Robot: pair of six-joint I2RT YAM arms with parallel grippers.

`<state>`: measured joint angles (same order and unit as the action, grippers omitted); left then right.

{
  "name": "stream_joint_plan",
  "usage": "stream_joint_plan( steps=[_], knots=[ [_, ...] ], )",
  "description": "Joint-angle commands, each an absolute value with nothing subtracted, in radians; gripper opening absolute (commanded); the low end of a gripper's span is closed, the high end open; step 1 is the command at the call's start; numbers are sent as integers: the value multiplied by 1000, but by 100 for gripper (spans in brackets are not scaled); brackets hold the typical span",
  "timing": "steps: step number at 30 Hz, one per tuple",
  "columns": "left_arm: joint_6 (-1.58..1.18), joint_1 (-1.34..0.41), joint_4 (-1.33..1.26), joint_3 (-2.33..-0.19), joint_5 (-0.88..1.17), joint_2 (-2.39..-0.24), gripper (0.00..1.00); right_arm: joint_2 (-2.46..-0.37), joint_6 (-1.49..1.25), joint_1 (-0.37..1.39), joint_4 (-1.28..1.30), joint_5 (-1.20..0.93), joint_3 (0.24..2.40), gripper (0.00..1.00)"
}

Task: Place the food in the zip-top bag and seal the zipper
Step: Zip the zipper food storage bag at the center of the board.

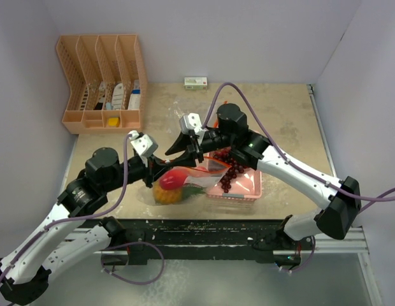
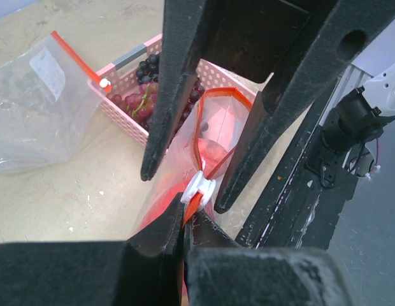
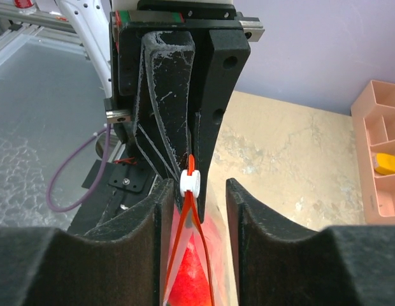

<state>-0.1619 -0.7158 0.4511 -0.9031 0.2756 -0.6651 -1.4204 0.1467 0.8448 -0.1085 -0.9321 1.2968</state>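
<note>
The bag (image 2: 222, 122) is clamped by the left pincer (image 2: 185, 224) at 6 o'clock of the slider (image 2: 199, 188). The slider is straddled by the open right pincer (image 3: 199, 189).

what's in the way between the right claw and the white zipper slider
Nothing visible. The white slider sits in the gap between the right claw's open fingers; the left claw pinches the zipper strip just beyond it.

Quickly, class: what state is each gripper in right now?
Left gripper: shut on the zipper edge of the zip-top bag.
Right gripper: open, straddling the white slider.
</note>
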Motion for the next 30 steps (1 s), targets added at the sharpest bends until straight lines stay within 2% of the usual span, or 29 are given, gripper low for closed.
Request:
stream_joint_plan(
  steps=[1,14,23,30],
  knots=[
    [-179,-715,387,-905,270,-650,0,-1413,118,845,-144,-932,1349,38],
    [-180,-715,386,-897,260,-641,0,-1440,68,845,-143,-953,1371,14],
    [-179,-713,385,-911,242,-628,0,-1444,80,846,-78,-952,1368,1],
    [-175,-715,412,-937,188,-579,0,-1420,136,840,30,-806,1344,0]
  ],
)
